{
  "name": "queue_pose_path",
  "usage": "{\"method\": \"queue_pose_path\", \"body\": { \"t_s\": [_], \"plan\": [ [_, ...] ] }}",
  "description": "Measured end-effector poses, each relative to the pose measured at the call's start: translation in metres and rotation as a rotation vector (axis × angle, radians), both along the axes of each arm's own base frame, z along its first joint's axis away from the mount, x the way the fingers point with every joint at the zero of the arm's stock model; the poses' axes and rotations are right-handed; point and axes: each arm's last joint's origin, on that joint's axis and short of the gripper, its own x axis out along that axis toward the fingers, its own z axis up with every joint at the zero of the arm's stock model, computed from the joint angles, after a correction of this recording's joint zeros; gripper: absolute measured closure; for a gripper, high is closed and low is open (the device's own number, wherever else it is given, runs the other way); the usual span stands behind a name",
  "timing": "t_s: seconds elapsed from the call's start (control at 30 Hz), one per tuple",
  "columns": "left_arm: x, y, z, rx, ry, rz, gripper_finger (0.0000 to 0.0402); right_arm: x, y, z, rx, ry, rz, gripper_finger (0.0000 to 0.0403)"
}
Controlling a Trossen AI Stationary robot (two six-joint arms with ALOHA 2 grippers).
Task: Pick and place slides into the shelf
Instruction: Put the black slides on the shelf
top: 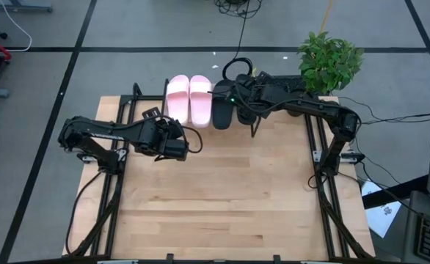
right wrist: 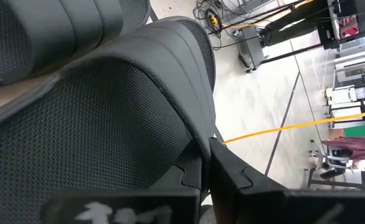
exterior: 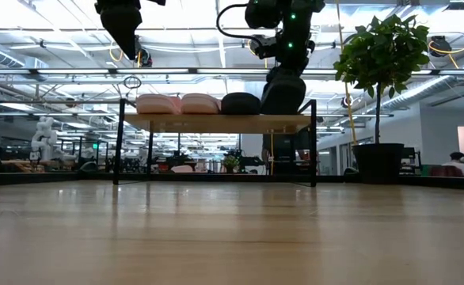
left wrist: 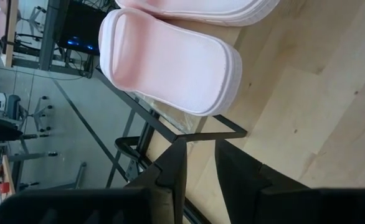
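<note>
My right fingers [top: 246,110] pinch the last black slide [right wrist: 108,124] at the shelf [exterior: 216,123]; probably a thin grip, so it may tip off. Left fingers [left wrist: 198,165] part-open, empty.

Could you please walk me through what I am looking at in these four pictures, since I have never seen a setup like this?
It is a robot with two dark arms at a wooden table, each ending in a two-finger gripper. One picture looks straight down from above, one looks level across the tabletop, and the other two come from cameras on the arms' wrists.

At the table's far edge stands a low shelf. On its top board lie two pink slides side by side and, next to them, a black slide.

The right gripper is at the shelf, shut on the second black slide, which its own camera shows filling the picture; in the level view this sandal stands tilted at the end of the row.

The left gripper hangs over the table near the pink slides, its fingers slightly apart and holding nothing.
</note>
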Motion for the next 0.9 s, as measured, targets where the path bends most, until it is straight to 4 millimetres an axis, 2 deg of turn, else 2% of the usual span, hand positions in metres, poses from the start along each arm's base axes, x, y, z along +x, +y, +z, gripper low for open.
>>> {"method": "queue_pose_path", "body": {
  "t_s": [0.27, 0.57, 0.9],
  "plan": [
    [0.000, 0.000, 0.000, 0.001, 0.000, 0.000, 0.0314, 0.002, -0.001, -0.003, 0.008, -0.003, 0.000, 0.0403],
    [0.000, -0.001, 0.000, 0.002, 0.000, -0.002, 0.0314, 0.010, -0.002, -0.014, 0.027, 0.026, 0.017, 0.0403],
    [0.000, -0.001, 0.000, 0.019, 0.005, -0.011, 0.0314, 0.005, -0.001, -0.016, 0.027, 0.106, 0.016, 0.0403]
  ]
}}
